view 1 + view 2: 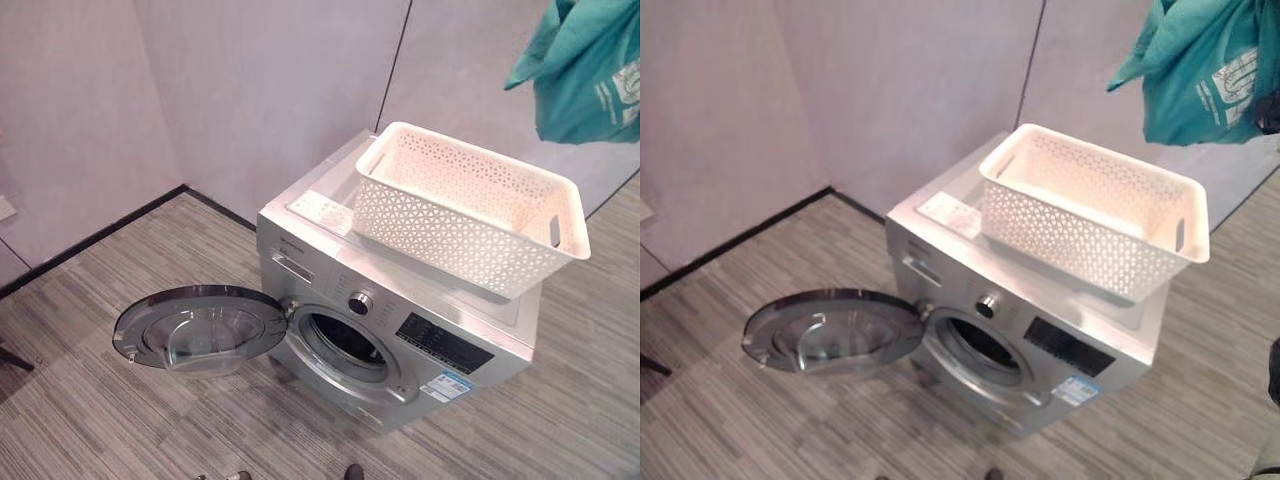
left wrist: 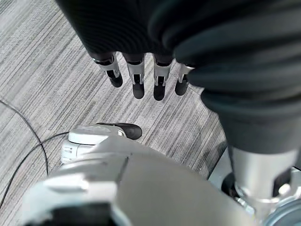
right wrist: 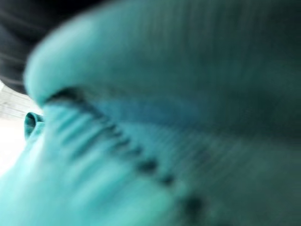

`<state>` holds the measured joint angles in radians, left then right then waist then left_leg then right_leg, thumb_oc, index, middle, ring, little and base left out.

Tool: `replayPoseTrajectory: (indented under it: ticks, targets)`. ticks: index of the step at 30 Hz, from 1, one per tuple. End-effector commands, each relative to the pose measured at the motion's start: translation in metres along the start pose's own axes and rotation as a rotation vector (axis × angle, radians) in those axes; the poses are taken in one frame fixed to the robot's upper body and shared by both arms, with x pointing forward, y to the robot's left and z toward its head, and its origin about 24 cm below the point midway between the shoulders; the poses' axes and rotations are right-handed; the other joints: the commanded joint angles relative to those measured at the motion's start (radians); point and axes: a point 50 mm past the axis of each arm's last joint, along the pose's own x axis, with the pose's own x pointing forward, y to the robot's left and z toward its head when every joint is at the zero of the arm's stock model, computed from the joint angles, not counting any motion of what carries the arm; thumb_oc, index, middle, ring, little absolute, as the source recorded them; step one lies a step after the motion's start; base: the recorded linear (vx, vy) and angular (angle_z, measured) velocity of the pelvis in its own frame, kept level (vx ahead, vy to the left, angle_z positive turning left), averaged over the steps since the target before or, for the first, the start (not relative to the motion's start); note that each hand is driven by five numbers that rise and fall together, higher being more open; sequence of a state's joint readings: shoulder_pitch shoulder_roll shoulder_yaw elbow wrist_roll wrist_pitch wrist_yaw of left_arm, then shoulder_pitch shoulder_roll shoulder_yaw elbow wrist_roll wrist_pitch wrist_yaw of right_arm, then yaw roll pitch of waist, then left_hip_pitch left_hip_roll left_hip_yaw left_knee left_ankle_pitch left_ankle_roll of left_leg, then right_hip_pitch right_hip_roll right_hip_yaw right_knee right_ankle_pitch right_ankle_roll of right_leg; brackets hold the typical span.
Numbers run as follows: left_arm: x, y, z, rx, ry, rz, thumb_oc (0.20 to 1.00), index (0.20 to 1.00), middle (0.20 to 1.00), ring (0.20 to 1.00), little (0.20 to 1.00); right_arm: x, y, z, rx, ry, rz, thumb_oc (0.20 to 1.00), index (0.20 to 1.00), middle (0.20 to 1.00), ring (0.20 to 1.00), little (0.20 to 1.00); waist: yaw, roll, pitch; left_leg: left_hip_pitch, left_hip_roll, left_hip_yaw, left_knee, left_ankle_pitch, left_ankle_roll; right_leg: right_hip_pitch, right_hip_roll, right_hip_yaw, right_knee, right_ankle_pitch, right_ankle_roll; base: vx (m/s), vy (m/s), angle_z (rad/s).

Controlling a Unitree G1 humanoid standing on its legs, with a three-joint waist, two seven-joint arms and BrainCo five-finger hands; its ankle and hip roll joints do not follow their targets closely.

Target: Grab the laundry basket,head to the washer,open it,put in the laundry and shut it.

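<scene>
One silver washer (image 1: 400,330) stands against the far wall panels, on the striped floor. Its one round door (image 1: 200,328) hangs fully open to the left, standing upright, and the drum opening (image 1: 347,345) faces near and shows dark inside.

On top of the washer sits one white lattice laundry basket (image 1: 470,210), its right end jutting past the washer's right edge. Nothing shows inside it.

One teal garment (image 1: 590,65) hangs high at the far right, above and apart from the basket. The right wrist view has this cloth pressed close across the lens, so the garment seems to be with the right hand, though I cannot tell how its fingers stand.

The left hand (image 2: 141,77) hangs low over the floor in its own wrist view, fingers straight and loose, holding nothing.

By my reading, opening is done and loading is in hand; shutting the door is still to come.

What could go wrong:
- The garment is high and to the right of the drum; on the way down and left it could catch the basket's rim and drag the overhanging basket off.
- Let go short of the opening, it would drop on the door or floor.
- A trailing fold could get pinched when the door shuts.
</scene>
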<state>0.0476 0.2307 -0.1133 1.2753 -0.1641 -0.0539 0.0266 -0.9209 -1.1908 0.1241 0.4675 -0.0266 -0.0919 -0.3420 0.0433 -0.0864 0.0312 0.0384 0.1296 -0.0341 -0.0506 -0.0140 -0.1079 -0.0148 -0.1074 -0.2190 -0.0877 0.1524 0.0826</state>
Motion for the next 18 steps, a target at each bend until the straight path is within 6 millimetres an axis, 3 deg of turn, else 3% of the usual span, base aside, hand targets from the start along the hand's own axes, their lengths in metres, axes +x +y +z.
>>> replayPoseTrajectory:
  ticks: [1, 4, 7, 8, 11, 12, 14, 15, 18]
  targets:
    - [0.002, 0.01, 0.005, 0.063, 0.008, 0.033, 1.0, 1.0, 1.0, 1.0, 1.0, -0.001, -0.052, -0.002, -0.155, -0.044, -0.174, 0.2, 0.2, 0.2, 0.2, 0.2, -0.045, -0.029, -0.008, 0.035, -0.041, 0.019, 0.081, -0.142, 0.073, 0.025, -0.084, 0.085, 0.08, -0.128, 0.084, -0.06, 0.2, -0.31]
    - [0.001, 0.008, 0.003, 0.065, 0.014, 0.027, 1.0, 1.0, 1.0, 1.0, 1.0, -0.036, -0.053, -0.03, -0.249, 0.027, -0.134, 0.2, 0.2, 0.2, 0.2, 0.2, -0.078, -0.027, -0.005, 0.049, -0.067, 0.047, 0.084, -0.161, 0.099, 0.003, -0.101, 0.127, 0.083, -0.109, 0.098, -0.02, 0.154, -0.34]
    - [0.001, 0.012, 0.004, 0.074, 0.01, 0.033, 1.0, 1.0, 1.0, 1.0, 1.0, -0.057, -0.059, -0.047, -0.297, 0.085, -0.111, 0.2, 0.2, 0.2, 0.2, 0.2, -0.068, -0.035, -0.003, 0.058, -0.079, 0.067, 0.083, -0.168, 0.11, -0.01, -0.106, 0.155, 0.086, -0.1, 0.105, -0.03, 0.076, -0.51]
    - [0.001, 0.012, 0.004, 0.063, 0.008, 0.032, 1.0, 1.0, 1.0, 1.0, 1.0, -0.069, -0.054, -0.059, -0.316, 0.133, -0.077, 0.2, 0.2, 0.2, 0.2, 0.2, -0.092, -0.027, 0.001, 0.063, -0.084, 0.076, 0.082, -0.172, 0.117, -0.019, -0.11, 0.17, 0.087, -0.093, 0.109, -0.02, 0.066, -0.41]
    - [0.001, 0.016, 0.004, 0.062, 0.007, 0.042, 1.0, 1.0, 1.0, 1.0, 1.0, -0.091, -0.052, -0.075, -0.317, 0.203, -0.039, 0.2, 0.2, 0.2, 0.2, 0.2, -0.091, -0.032, 0.001, 0.072, -0.089, 0.092, 0.075, -0.173, 0.125, -0.03, -0.114, 0.189, 0.09, -0.087, 0.113, -0.02, 0.057, -0.32]
    - [0.001, 0.016, 0.005, 0.046, 0.003, 0.045, 1.0, 1.0, 1.0, 1.0, 1.0, -0.111, -0.042, -0.089, -0.297, 0.275, 0.019, 0.2, 0.2, 0.2, 0.2, 0.2, -0.103, -0.03, 0.003, 0.08, -0.095, 0.102, 0.07, -0.175, 0.13, -0.034, -0.116, 0.202, 0.09, -0.083, 0.116, -0.01, 0.033, -0.19]
    - [0.001, 0.017, 0.006, 0.041, 0.001, 0.045, 1.0, 1.0, 1.0, 1.0, 1.0, -0.121, -0.038, -0.094, -0.292, 0.305, 0.047, 0.2, 0.2, 0.2, 0.2, 0.2, -0.105, -0.03, 0.004, 0.084, -0.097, 0.107, 0.069, -0.175, 0.133, -0.036, -0.117, 0.208, 0.09, -0.081, 0.117, 0.0, 0.028, -0.2]
    - [0.001, 0.015, 0.007, 0.026, -0.006, 0.039, 1.0, 1.0, 1.0, 1.0, 1.0, -0.143, -0.03, -0.104, -0.282, 0.362, 0.102, 0.2, 0.2, 0.2, 0.2, 0.2, -0.119, -0.026, 0.005, 0.091, -0.1, 0.115, 0.067, -0.178, 0.137, -0.04, -0.118, 0.218, 0.09, -0.078, 0.12, 0.0, 0.016, -0.24]
    - [0.001, 0.014, 0.007, 0.031, -0.005, 0.036, 1.0, 1.0, 1.0, 1.0, 1.0, -0.155, -0.026, -0.108, -0.256, 0.397, 0.116, 0.2, 0.2, 0.2, 0.2, 0.2, -0.118, -0.025, 0.005, 0.094, -0.101, 0.12, 0.066, -0.179, 0.138, -0.042, -0.119, 0.224, 0.091, -0.079, 0.12, 0.01, 0.016, -0.18]
